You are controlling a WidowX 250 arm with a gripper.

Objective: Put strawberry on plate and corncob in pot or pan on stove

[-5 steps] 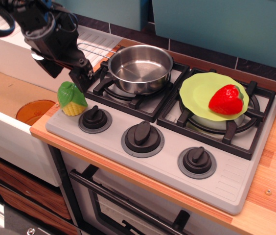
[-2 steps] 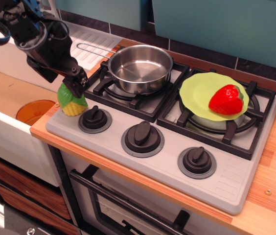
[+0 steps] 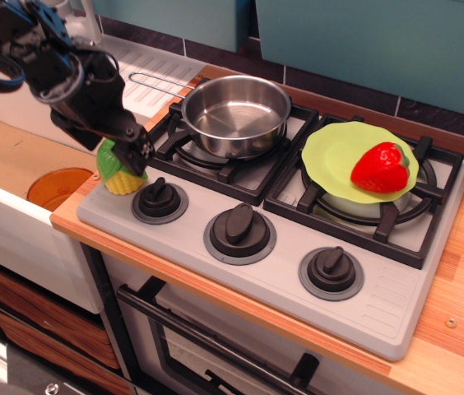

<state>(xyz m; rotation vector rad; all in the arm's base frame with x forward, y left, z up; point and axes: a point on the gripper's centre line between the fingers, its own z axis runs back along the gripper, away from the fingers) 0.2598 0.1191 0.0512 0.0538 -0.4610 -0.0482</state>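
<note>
From my remote seat I see the gripper (image 3: pixel 131 151) lowered onto the corncob (image 3: pixel 120 170), which stands at the front left corner of the stove (image 3: pixel 281 263), just beside the left knob (image 3: pixel 159 197). The black fingers cover the upper right of the green husk; I cannot tell how wide the jaws stand or whether they have any hold on it.

The strawberry (image 3: pixel 380 167) lies on the lime plate (image 3: pixel 335 152) over the right burner, toward the right edge of the counter, so that half looks done. The steel pot (image 3: pixel 236 115) sits empty on the left burner, near the back.

The risks I judge from here: the corncob sits close to the stove's left edge, with an open sink below, so an off-centre pinch on the smooth husk could squirt it sideways and off. A low carry could clip the pot rim or burner grate.

The corncob stands upright, long axis roughly vertical, husk cap pointing up, yellow end down on the grey surface.
</note>
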